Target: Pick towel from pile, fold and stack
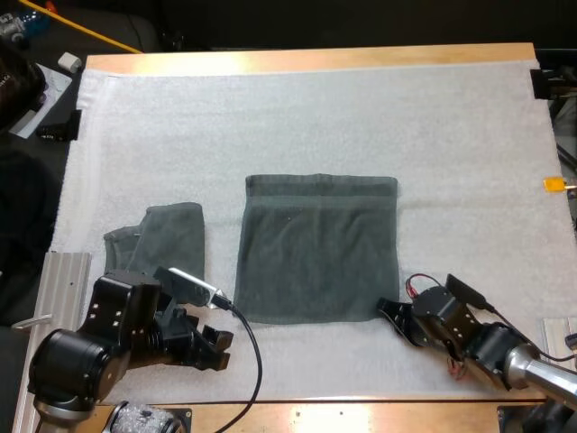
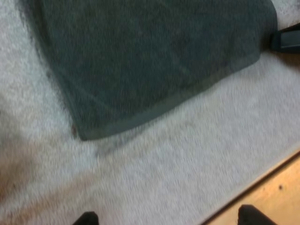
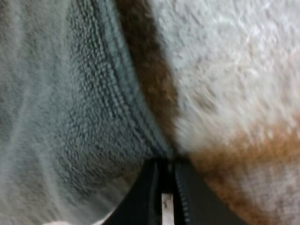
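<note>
Flat towel, dark grey-green with a hemmed far band, lies spread on the mat; right claw pinches its near corner, left claw stands apart.

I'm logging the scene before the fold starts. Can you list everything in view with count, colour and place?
flat towel: one, dark grey-green, spread at the mat's middle
crumpled towel: one, dark grey-green, left of the flat towel
mat: one, white, covering the table
table: one, light wood, under the mat
left gripper: one, black, fingers open over bare mat by the flat towel's near left corner
right gripper: one, black, fingers shut on the flat towel's near right corner
</note>
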